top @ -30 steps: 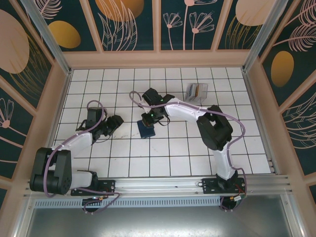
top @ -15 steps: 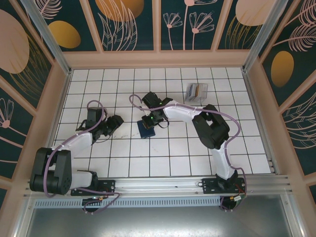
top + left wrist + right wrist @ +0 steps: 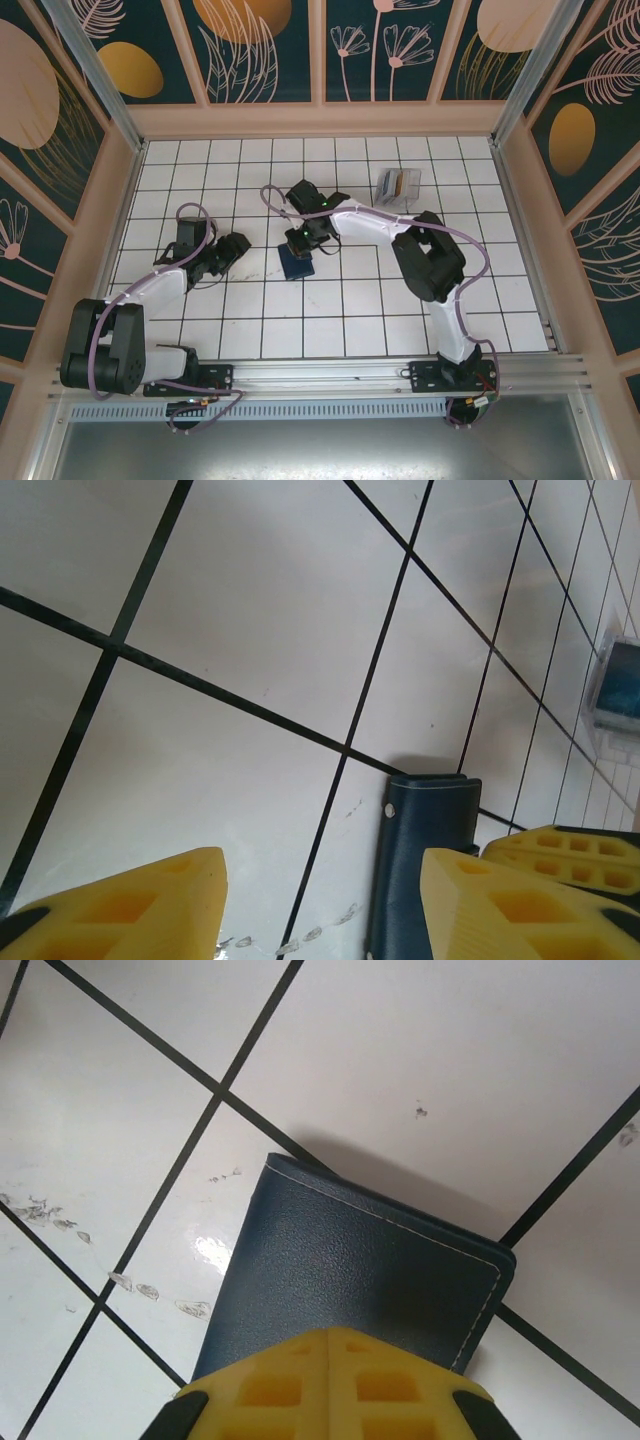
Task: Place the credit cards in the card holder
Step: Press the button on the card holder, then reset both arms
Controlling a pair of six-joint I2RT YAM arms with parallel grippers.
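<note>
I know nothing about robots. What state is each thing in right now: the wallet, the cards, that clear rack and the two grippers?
wallet: closed, lying flat on the table.
cards: standing on edge in the clear rack, none in the wallet.
clear rack: upright, holding the cards, apart from the wallet.
left gripper: open, empty, low beside the wallet.
right gripper: shut, holding nothing, tips right over the wallet.

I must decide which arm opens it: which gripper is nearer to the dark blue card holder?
Right. The right gripper, shut, hangs directly over the card holder. The left gripper, open, is off to the holder's left, with a clear gap between them.
</note>
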